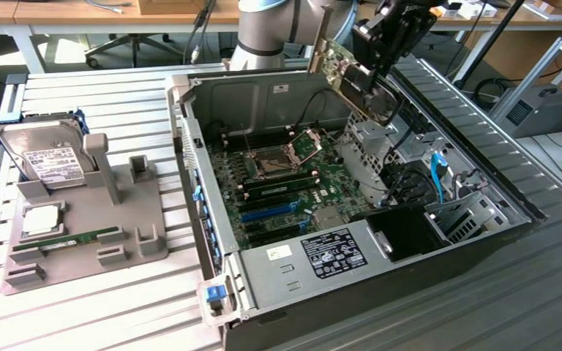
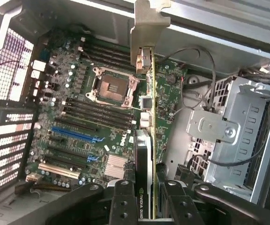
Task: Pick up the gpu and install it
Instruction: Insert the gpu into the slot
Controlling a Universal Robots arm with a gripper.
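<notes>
Slatted metal workbench (image 1: 96, 314), workshop behind.
- Open computer case (image 1: 191, 139), lying on its side, with the motherboard (image 1: 301, 183) facing up and the blue expansion slots (image 1: 266, 212) unfilled.
- Grey fixture tray (image 1: 144, 234), at the exterior view's left, carrying a hard drive (image 1: 52, 157).
- Gripper (image 1: 371, 77), clenched on the gpu (image 1: 335, 58).
- The card hangs above the case's far corner, edge toward the board. Its long axis runs from the fingers out to the silver bracket (image 2: 146, 28), and the slots lie below, well apart.
</notes>
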